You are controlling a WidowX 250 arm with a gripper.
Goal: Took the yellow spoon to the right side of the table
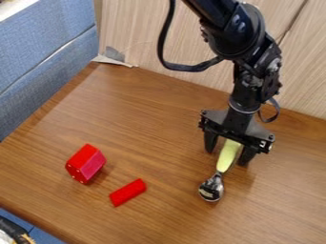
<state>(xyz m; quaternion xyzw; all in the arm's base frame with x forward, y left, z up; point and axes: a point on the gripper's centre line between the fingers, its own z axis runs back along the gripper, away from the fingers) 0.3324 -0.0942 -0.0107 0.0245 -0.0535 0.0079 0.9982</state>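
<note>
"Hanging down right of centre were the black jaws [227, 157], weren't they?"

"Yes, on the black arm [239, 35] that came in from the top edge. They pointed at the counter [143, 119]."

"Were they closed on anything?"

"No, they stood well open, one side left of the spoon [227, 158] and the other right of it. Its yellow handle ran up between them. I couldn't tell whether either side touched it."

"And where did the rest of the spoon lie?"

"Its shiny metal bowl was below the jaws, in the lower right part of the frame. The handle slanted up and a little to the right from there."

"What about the red things?"

"Both were at the lower left. The chunky, many-sided block [85, 163] sat farther left, and the slim red piece [127, 192] lay near it, down to its right, not touching."

"And behind all that?"

"A pale wood-grain panel [134, 33] stood along the top, with a blue padded surface [38, 57] at the upper left."
</note>
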